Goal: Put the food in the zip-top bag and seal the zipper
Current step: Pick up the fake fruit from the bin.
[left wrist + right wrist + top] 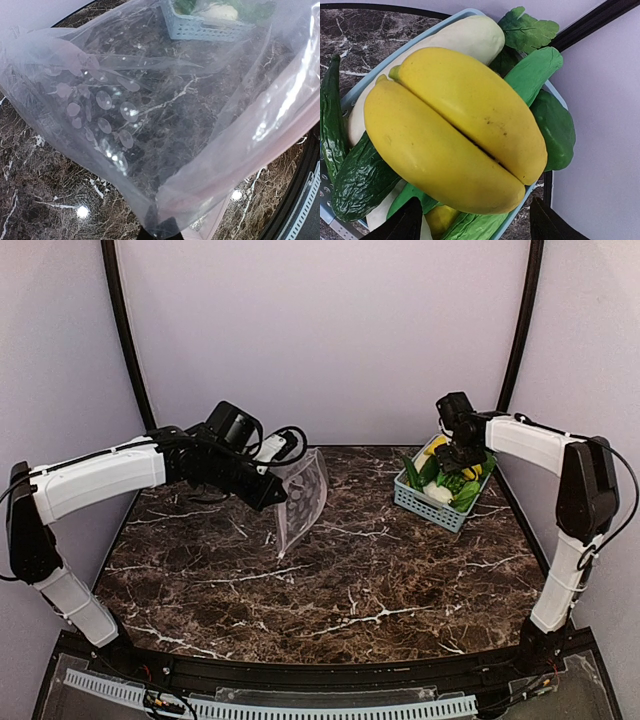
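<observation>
Over the worktop's left middle, the clear spotted bag hangs empty, its mouth edge clenched in the left gripper. At the far right corner, above the basket, the right gripper stands released astride the banana bunch. This looks like the first pick; next it must close and lift.

Your table is dark brown marble veined with white. Pale lilac walls close the far side, left and right. Black poles rise at the far corners. Small light spots glint on the tabletop.
</observation>
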Controlling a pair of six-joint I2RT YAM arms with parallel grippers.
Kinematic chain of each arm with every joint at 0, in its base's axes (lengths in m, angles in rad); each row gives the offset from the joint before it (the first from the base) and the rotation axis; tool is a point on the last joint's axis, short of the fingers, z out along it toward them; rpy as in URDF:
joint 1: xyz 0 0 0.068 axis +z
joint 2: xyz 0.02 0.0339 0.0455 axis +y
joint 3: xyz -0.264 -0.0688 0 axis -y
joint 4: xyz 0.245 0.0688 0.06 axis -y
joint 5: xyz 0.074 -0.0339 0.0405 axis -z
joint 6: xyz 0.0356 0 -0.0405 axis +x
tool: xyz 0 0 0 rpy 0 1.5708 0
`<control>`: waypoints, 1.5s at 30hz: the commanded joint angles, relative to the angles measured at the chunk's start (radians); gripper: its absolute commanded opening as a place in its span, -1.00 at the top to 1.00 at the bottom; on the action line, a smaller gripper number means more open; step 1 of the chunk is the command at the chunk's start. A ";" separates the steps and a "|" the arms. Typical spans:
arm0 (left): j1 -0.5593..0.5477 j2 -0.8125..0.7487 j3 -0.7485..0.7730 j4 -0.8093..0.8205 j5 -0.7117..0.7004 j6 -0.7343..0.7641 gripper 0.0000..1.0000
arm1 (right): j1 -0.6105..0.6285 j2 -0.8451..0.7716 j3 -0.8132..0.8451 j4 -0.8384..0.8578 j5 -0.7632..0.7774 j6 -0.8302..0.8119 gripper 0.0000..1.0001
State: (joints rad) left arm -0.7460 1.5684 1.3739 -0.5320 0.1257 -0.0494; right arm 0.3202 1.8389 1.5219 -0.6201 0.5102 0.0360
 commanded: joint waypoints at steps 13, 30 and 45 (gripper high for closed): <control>0.002 0.002 0.004 -0.017 0.030 -0.009 0.99 | -0.001 0.074 0.041 0.106 0.111 -0.109 -0.37; 0.002 0.022 0.011 -0.029 0.035 -0.011 0.99 | 0.000 0.058 -0.026 0.205 0.141 -0.158 0.30; 0.002 0.022 0.013 -0.031 0.034 -0.011 0.99 | 0.001 -0.061 -0.062 0.188 0.122 -0.131 0.42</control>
State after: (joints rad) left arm -0.7460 1.5894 1.3739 -0.5331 0.1524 -0.0566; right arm 0.3206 1.8626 1.4784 -0.4210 0.6453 -0.1257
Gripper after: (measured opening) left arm 0.008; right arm 0.351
